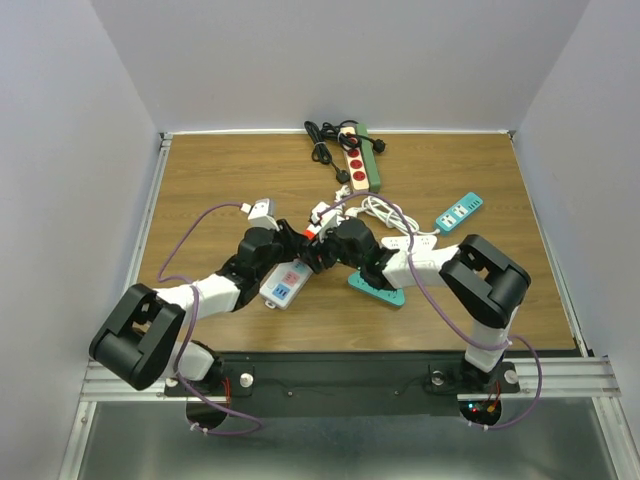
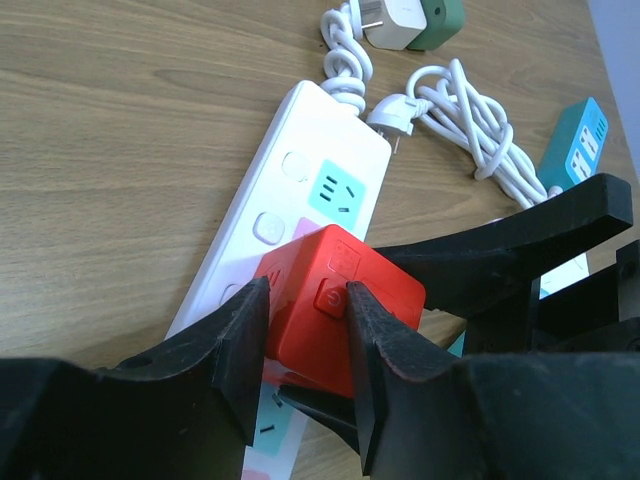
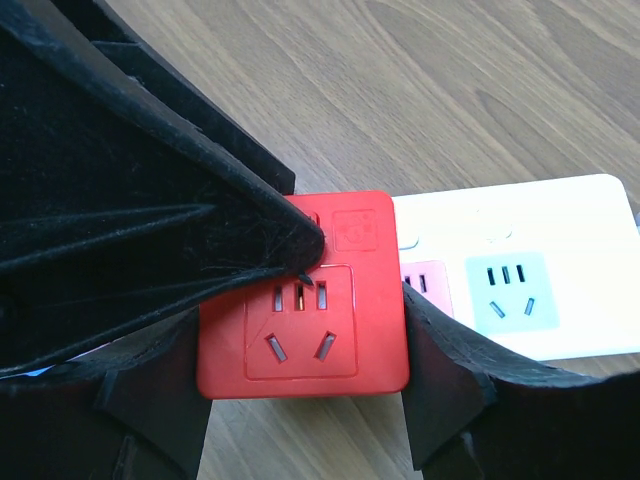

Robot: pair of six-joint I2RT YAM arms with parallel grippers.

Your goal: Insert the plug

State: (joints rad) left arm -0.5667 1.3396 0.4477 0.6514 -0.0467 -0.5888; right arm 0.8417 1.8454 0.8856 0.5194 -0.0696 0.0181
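Note:
A red cube socket adapter (image 2: 330,310) hangs just above a white power strip (image 2: 310,150) that has coloured sockets. My left gripper (image 2: 305,295) is shut on the cube's two sides, beside its power button. My right gripper (image 3: 303,330) is also shut on the red cube (image 3: 300,345), on its left and right faces, with the socket face towards the camera. The left gripper's fingers (image 3: 200,230) cover the cube's upper left corner. The strip's pink and green sockets (image 3: 505,285) show to the right. In the top view both grippers meet above the strip (image 1: 287,283), near the table's middle. The cube's prongs are hidden.
A white coiled cable with plug (image 2: 460,110) and a teal strip (image 2: 575,140) lie beyond the white strip. The top view shows a beige-and-green strip with red sockets (image 1: 358,160) at the back, a teal strip (image 1: 459,212) at the right, and another (image 1: 377,290) under my right arm.

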